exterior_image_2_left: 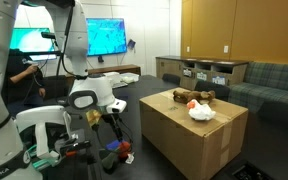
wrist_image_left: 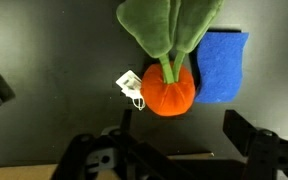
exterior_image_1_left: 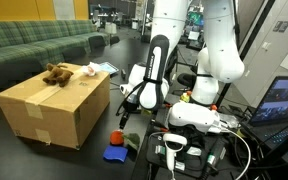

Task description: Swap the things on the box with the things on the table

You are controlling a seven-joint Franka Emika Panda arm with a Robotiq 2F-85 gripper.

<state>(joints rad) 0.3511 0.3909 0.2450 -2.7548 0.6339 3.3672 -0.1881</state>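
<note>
The tan cardboard box (exterior_image_1_left: pixel 54 108) (exterior_image_2_left: pixel 196 138) stands on the black table (exterior_image_1_left: pixel 19 155) (wrist_image_left: pixel 44 60). On its top lie a brown plush toy (exterior_image_1_left: pixel 54 73) (exterior_image_2_left: pixel 191 97) and a white crumpled thing (exterior_image_1_left: pixel 88 69) (exterior_image_2_left: pixel 202 112). Beside the box, on the table, an orange plush carrot (wrist_image_left: pixel 170 90) (exterior_image_1_left: pixel 121 137) (exterior_image_2_left: pixel 124 148) with green leaves (wrist_image_left: pixel 169 25) lies against a blue pad (wrist_image_left: pixel 220 65) (exterior_image_1_left: pixel 114 154). My gripper (wrist_image_left: pixel 179 128) (exterior_image_1_left: pixel 129 108) (exterior_image_2_left: pixel 112 118) hangs open just above the carrot. Nothing is between its fingers, and the carrot lies just past the fingertips.
The robot's white base (exterior_image_1_left: pixel 199 115) with cables stands close to the toys. A laptop (exterior_image_1_left: pixel 284 100) is beside it. A green sofa (exterior_image_1_left: pixel 34 45) runs behind the box. A lit wall screen (exterior_image_2_left: pixel 109 35) and low cabinets (exterior_image_2_left: pixel 204 70) are further off.
</note>
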